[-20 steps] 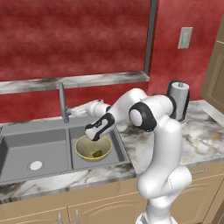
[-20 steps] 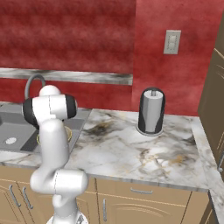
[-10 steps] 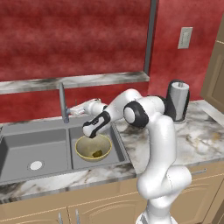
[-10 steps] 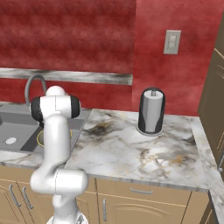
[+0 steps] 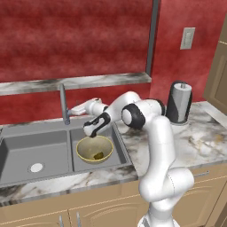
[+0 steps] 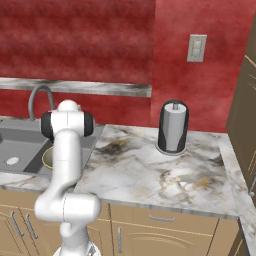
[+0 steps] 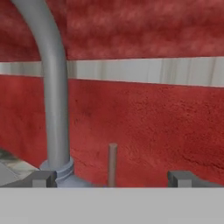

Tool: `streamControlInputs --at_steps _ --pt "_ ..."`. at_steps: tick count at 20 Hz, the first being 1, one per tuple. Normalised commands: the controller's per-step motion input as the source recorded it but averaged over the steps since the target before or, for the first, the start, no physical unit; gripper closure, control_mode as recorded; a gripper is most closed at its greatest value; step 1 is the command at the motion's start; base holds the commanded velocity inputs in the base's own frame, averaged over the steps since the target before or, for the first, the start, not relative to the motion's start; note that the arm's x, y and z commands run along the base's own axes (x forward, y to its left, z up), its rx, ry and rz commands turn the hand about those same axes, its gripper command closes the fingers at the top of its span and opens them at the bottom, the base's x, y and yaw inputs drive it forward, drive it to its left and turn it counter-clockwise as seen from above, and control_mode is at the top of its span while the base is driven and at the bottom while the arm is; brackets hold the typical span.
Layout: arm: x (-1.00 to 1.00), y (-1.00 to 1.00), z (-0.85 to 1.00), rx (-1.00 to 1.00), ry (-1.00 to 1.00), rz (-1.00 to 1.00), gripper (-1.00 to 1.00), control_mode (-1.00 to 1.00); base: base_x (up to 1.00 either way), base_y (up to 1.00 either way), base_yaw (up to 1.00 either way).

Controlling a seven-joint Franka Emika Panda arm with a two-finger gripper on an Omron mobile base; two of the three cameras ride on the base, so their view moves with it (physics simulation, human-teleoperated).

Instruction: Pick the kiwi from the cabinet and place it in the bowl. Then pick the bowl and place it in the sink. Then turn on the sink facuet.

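Note:
The dull yellow bowl (image 5: 94,148) stands in the right basin of the grey sink (image 5: 35,146). Inside it, low on the right, lies the small green kiwi (image 5: 99,155). My gripper (image 5: 86,106) hovers above and behind the bowl, just right of the sink faucet (image 5: 64,104), and faces the red back wall. In the hand view the gripper (image 7: 113,178) is open and holds nothing. The faucet's curved spout (image 7: 54,96) rises at the left, and its thin lever (image 7: 112,162) stands upright between the fingertips (image 7: 43,178), farther back. The bowl's rim (image 6: 46,158) peeks out beside my arm. The cabinet is in view below the counter.
A dark paper-towel holder (image 5: 179,103) stands on the marbled counter (image 5: 199,137) to the right. A grey ledge (image 5: 88,82) runs along the red wall, with a wall outlet (image 5: 188,38) above the counter. A brown wooden panel (image 5: 219,71) borders the right edge.
My hand has crept a little to the left, toward the faucet, with the elbow following. The bowl and kiwi have stayed put, and the jaws stay open.

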Motion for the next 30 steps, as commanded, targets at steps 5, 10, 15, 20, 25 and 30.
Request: streamControlInputs --at_steps 5,10,15,20,25,30 --pt "0.31 0.0 -0.17 0.0 -0.06 0.0 -1.0 -1.0 0.0 0.0 0.0" --pt "0.26 0.0 -0.28 0.0 -0.01 0.0 -1.0 -1.0 0.0 0.0 0.0" --pt "0.22 0.0 -0.25 0.0 -0.01 0.0 -1.0 -1.0 0.0 0.0 0.0" --pt "0.17 0.0 -0.06 0.0 -0.05 0.0 -1.0 -1.0 0.0 0.0 0.0" --pt "0.12 0.0 0.0 0.01 -0.06 0.0 -1.0 -1.0 0.0 0.0 0.0" --pt "0.16 0.0 0.0 0.02 -0.02 0.0 -1.0 -1.0 0.0 0.0 0.0"
